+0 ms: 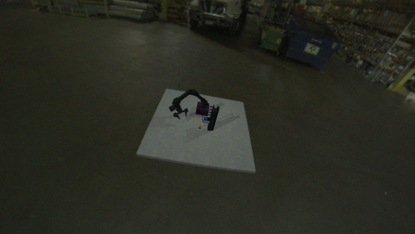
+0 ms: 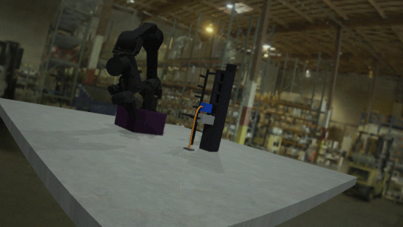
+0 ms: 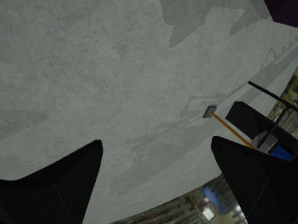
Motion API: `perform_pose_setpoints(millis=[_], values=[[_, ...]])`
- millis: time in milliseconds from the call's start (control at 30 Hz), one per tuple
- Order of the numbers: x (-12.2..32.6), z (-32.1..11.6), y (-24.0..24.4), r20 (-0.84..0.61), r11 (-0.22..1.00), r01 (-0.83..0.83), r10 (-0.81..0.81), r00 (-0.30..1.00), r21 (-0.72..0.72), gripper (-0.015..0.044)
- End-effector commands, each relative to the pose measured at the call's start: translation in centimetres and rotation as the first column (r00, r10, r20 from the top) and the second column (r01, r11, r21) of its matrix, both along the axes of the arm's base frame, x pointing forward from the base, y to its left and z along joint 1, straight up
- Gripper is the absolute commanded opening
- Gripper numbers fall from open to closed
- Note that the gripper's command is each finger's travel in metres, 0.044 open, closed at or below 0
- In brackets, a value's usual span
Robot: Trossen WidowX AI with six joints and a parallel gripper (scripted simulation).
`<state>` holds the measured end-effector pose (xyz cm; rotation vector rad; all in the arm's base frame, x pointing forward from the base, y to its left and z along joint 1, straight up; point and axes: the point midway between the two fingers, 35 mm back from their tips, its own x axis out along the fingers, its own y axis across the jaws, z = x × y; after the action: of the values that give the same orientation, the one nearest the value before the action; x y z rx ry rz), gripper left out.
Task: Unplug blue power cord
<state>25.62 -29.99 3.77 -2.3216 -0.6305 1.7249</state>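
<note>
The black power strip (image 1: pixel 213 118) (image 2: pixel 224 104) (image 3: pixel 260 121) stands upright. The blue plug (image 1: pixel 205 119) (image 2: pixel 206 108) (image 3: pixel 283 152) sits against its socket side, seemingly plugged in, just above a grey block (image 2: pixel 207 119) (image 3: pixel 263 142). The orange cord (image 2: pixel 193 128) (image 3: pixel 232 129) runs from the blue plug down to a small dark plate (image 1: pixel 199 127) (image 2: pixel 188 149) (image 3: pixel 210 111) on the slab. My gripper (image 1: pixel 182 115) (image 3: pixel 158 144) is open and empty, well apart from plug, cord and strip. In the wrist view the right finger partly hides the plug's area. In the exterior view the fingers blend into the dark arm.
A thin black rack with pegs (image 2: pixel 204 85) (image 3: pixel 272 95) stands beside the strip's socket side, close to the plug. The purple box (image 1: pixel 202 109) (image 2: pixel 151 121) (image 3: pixel 286 11) is under the arm's base. All stand on a pale slab (image 1: pixel 196 151) (image 2: pixel 146 176) with open edges.
</note>
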Motion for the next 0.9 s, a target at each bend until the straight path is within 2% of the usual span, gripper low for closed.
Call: perform_pose_setpoints(millis=[0,133,267,433,533,600,867], values=[[0.2,0.1,0.2,0.0,1.0,-0.013,0.013,1.0,-0.006,0.0374],[3.0,2.0,4.7,-0.01,0.955,-0.272,0.272,0.962,-0.118,0.0269],[5.4,4.3,10.3,-0.049,0.799,-0.55,0.556,0.83,-0.244,0.0164],[6.6,6.8,17.4,-0.132,0.482,-0.793,0.818,0.56,-0.374,0.016],[6.5,8.2,21.5,-0.197,0.252,-0.865,0.911,0.364,-0.433,0.016],[6.3,8.8,23.2,-0.228,0.149,-0.878,0.934,0.276,-0.454,0.016],[6.4,8.8,23.5,-0.231,0.136,-0.879,0.936,0.265,-0.457,0.016]])
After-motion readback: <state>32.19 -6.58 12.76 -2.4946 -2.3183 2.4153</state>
